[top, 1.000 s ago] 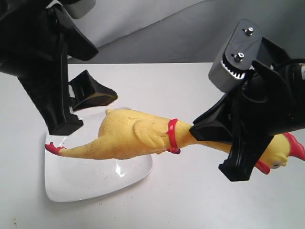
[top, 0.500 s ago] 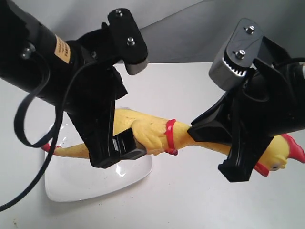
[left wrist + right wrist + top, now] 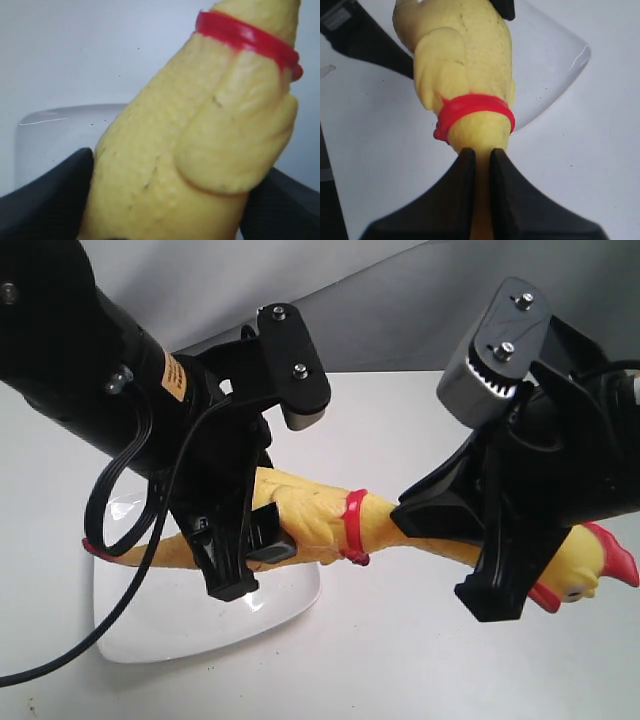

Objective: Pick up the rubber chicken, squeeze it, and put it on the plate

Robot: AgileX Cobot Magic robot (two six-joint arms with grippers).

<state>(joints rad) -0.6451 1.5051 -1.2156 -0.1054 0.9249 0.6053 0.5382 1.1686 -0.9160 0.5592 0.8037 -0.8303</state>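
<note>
The rubber chicken (image 3: 310, 520) hangs level above the table, its red feet (image 3: 92, 548) over the plate (image 3: 180, 635) and its head (image 3: 585, 575) at the right. My right gripper (image 3: 440, 550) is shut on the neck just past the red band (image 3: 475, 107); its pads (image 3: 465, 165) pinch the neck thin. My left gripper (image 3: 250, 560) straddles the yellow body (image 3: 165, 150), one black finger (image 3: 50, 195) at each flank. The glossy white plate (image 3: 45, 135) lies below, and its rim (image 3: 550, 65) shows behind the body in the right wrist view.
The white table (image 3: 400, 670) runs under both arms, with a grey backdrop (image 3: 400, 310) behind. The bulky left arm (image 3: 90, 370) and its looped black cable (image 3: 110, 510) hang over the plate's left part.
My left arm has swung in from the far left and set its fingers round the chicken's body, and is now closing on it. The right gripper has kept its hold on the neck.
</note>
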